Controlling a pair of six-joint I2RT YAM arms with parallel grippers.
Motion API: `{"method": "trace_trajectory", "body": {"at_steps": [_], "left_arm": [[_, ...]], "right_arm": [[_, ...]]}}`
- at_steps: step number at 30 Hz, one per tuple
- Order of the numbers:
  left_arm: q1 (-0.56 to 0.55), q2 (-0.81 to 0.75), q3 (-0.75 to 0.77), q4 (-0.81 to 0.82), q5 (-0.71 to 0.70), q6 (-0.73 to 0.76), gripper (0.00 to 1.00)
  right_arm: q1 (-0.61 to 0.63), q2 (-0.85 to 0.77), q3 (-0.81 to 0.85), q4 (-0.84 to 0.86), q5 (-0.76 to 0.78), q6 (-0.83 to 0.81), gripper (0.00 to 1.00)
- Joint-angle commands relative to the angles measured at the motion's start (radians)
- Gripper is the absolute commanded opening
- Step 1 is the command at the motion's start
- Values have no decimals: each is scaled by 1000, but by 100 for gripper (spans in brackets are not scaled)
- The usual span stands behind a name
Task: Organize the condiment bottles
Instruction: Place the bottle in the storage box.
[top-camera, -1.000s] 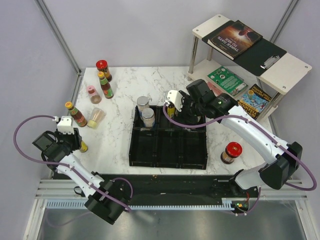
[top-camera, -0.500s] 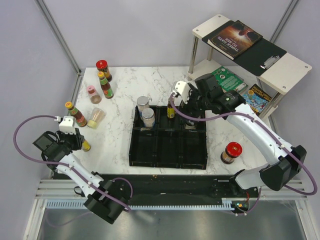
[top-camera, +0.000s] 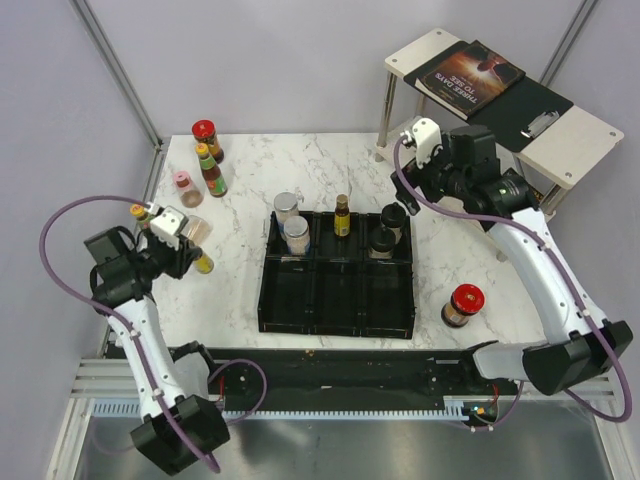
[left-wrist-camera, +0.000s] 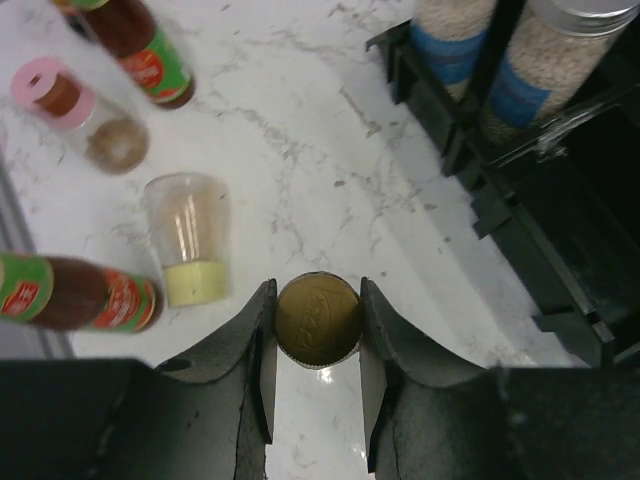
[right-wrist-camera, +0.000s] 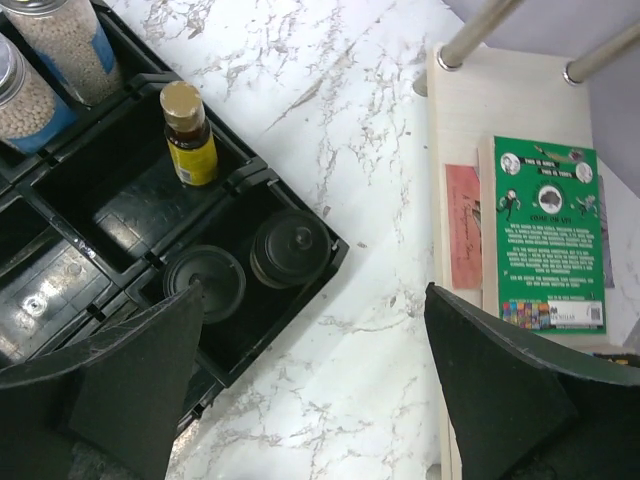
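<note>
At the surface's (left-wrist-camera: 330, 150) left, a gold-capped bottle (left-wrist-camera: 318, 322), likely light and slick, is clamped by the left tool (left-wrist-camera: 315, 295), best held below its cap; the right tool (right-wrist-camera: 312, 295) is spread apart.

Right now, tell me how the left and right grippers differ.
The left gripper has jaws shut on a gold-capped bottle; the right gripper has jaws wide open, empty. The left gripper is left of the black tray; the right gripper is off its far right corner. Both face down.
</note>
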Motion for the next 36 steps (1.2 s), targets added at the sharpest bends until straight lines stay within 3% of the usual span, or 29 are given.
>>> {"method": "trace_trajectory", "body": {"at_steps": [1,11,19,27,36], "left_arm": [[-162,30,77,85,-58,-112,2],[-661,199,278,135,-276,-169,2],[-931,286,457,98,-281,-181,2],[-1105,372,533,79,-216,-187,2],[-1203,499,542,268,-229,-230,2]], "right_arm": [[-34,-110,-78,43,9,35,98],[-133,-331,-224,11,49,-3,98],[-185,-380,-327,32,46,27,98],[-277,-364,-333,43,12,49,98],[-361,-382,-372,42,-57,50,98]]}}
